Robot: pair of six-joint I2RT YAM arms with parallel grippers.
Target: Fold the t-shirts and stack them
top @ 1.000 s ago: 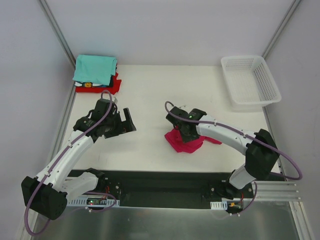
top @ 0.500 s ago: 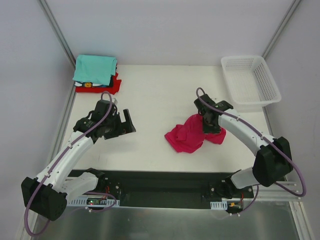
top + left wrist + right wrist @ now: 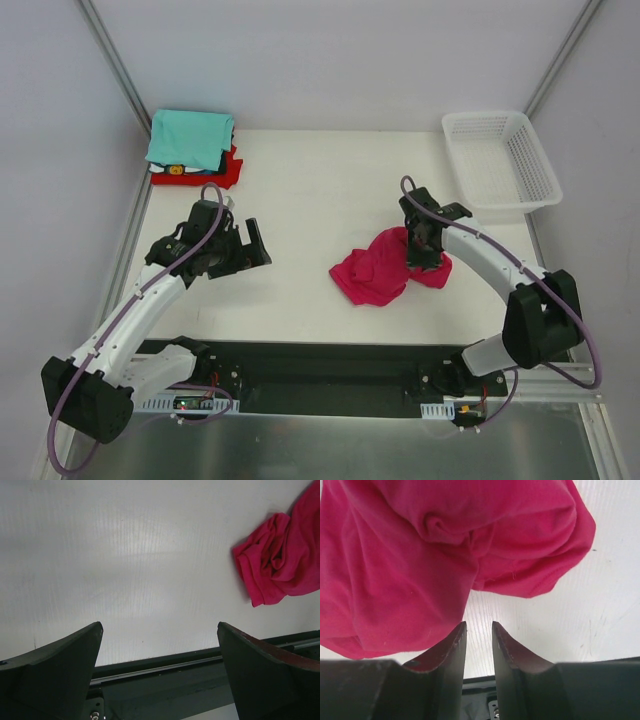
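**A:** Right gripper [image 3: 425, 252] is sitting further right than a second ago. It was over the middle of the pink shirt [image 3: 372, 272], and now it's hanging at that shirt's right edge. The shirt is lying more spread out, too.

**B:** Is it gripping the cloth?

**A:** Doesn't look like it. Its fingers [image 3: 451, 655] are standing only a sliver apart, and bare table [image 3: 300, 190] is showing through the gap. The cloth is bunching just past the tips. Whether one tip is touching its edge, I can't tell.

**B:** What's the left gripper doing?

**A:** Left gripper [image 3: 243, 252] isn't budging. It's hovering over bare table, well to the left of the pink shirt, with its jaws gaping wide and holding nothing.

**B:** So where's the pink shirt lying?

**A:** It's lying crumpled and unfolded on the near half of the table, a bit right of centre, between the two grippers.

**B:** And further back?

**A:** In the far left corner a teal shirt [image 3: 190, 137] is lying folded on top of a stack. A red shirt [image 3: 228, 172] is peeking out at the bottom, and a dark-and-white one [image 3: 163, 167] is showing at the edge between them. A basket [image 3: 500, 205] is sitting in the far right corner, well apart from the stack.
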